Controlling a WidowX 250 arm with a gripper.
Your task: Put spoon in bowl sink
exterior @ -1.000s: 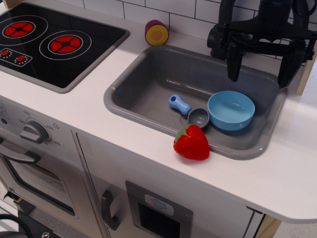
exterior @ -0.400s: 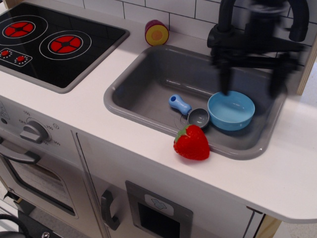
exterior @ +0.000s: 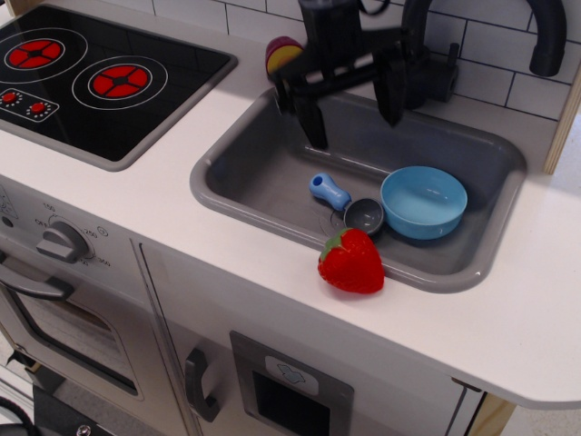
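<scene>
Small toy spoon with stubby blue handle and round dark grey scoop (exterior: 346, 203): on floor of rectangular grey plastic sink (exterior: 263, 173), centre frame, below and slightly right of hand, apart from it. Scoop touching rim of round light blue plastic bowl (exterior: 423, 202), lower right of basin; bowl empty. Black robot hand (exterior: 352, 111): upper centre, above basin's back left, fingers spread wide, holding nothing. Red strawberry toy (exterior: 350, 261): on white counter (exterior: 163, 204), against sink's front rim.
</scene>
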